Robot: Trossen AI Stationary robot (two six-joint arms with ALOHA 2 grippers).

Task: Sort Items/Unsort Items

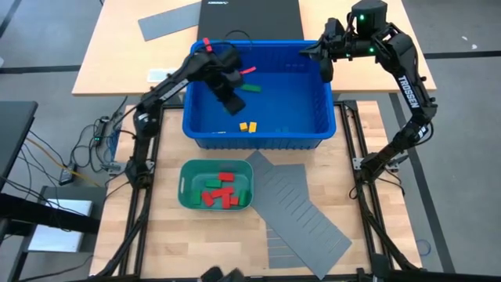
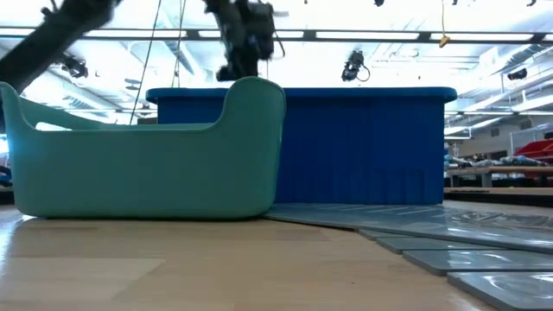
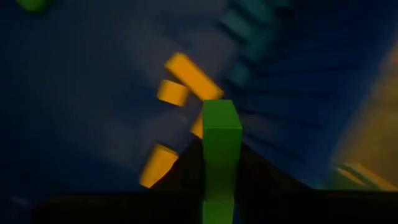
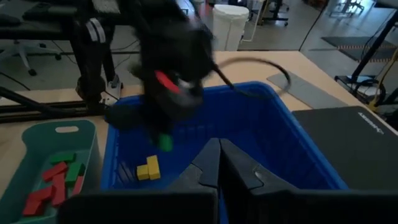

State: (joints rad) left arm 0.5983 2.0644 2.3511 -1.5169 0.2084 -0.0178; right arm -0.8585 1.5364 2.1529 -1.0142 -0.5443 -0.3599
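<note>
Left gripper (image 1: 232, 103) clamped and lifted; right gripper (image 4: 219, 163) closed, hovering, empty.

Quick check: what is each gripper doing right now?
Left gripper: closed on a green block, over the blue bin.
Right gripper: shut, empty, above the bin's far right corner.

Two dark jointed arms, black links. Right arm: white "TROSSEN" lettering along link, green indicator lights on boxy black wrist housing. Left arm: red accents near wrist, thin black cable looping off it. Right end effector (image 4: 219, 163): dark, tapering fingers.
</note>
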